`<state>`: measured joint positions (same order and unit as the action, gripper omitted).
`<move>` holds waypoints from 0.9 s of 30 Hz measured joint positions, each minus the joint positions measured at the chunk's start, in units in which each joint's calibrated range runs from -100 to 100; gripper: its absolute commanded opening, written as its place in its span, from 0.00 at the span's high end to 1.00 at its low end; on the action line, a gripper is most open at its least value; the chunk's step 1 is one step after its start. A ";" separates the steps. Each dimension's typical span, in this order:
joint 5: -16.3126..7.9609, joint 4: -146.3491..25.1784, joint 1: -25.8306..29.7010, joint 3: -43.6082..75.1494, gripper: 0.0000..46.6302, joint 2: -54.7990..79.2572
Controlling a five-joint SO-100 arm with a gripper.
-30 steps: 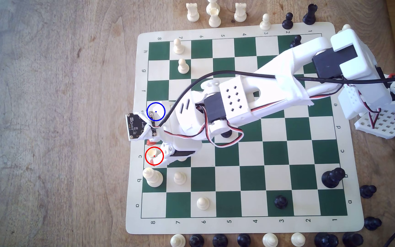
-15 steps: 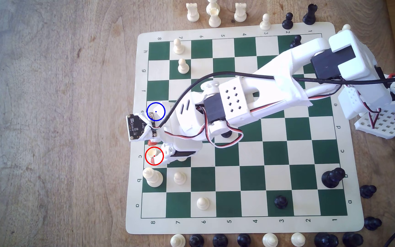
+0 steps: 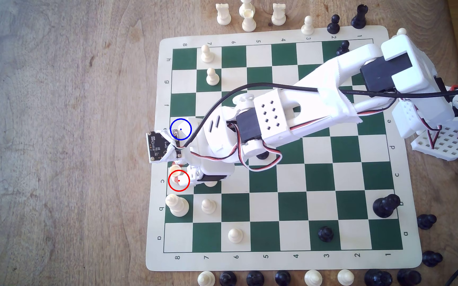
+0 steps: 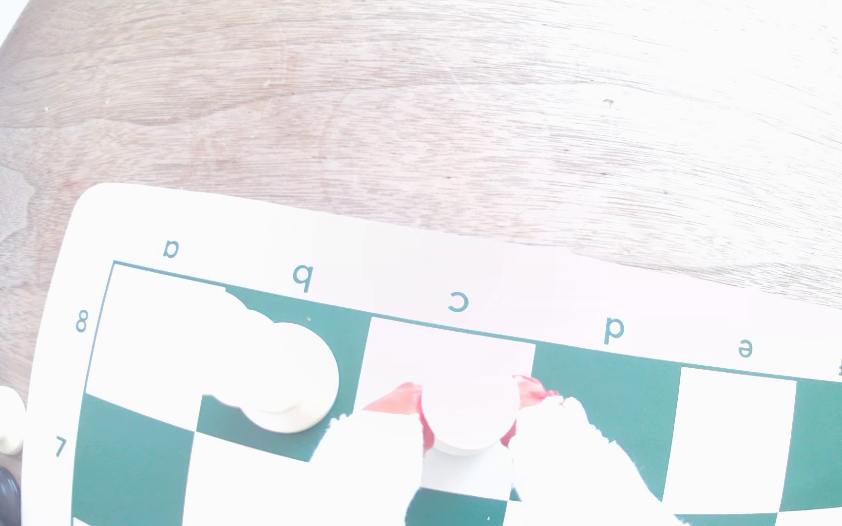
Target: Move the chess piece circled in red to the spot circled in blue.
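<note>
Chess piece (image 4: 468, 412) sits gripped in the hand (image 4: 467, 430), a taller cream piece (image 3: 177, 205) just beside it.

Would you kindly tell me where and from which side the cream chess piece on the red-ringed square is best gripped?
Grip the chess piece just below its cup-like crown, coming from above with one of the jaws on each side, as the gripper now brackets it. It stands upright with a round body, so opposite sides offer even contact. The taller cream piece crowds one neighbouring square.
</note>
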<state>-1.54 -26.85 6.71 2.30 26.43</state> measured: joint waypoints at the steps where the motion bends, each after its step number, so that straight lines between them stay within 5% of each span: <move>1: -0.29 -0.64 0.00 0.81 0.93 0.00; 11: -1.66 -6.69 -2.29 6.15 0.93 0.00; 27: -0.39 -5.74 -9.07 0.72 0.96 -3.69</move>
<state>-1.93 -32.59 -2.36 3.03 22.75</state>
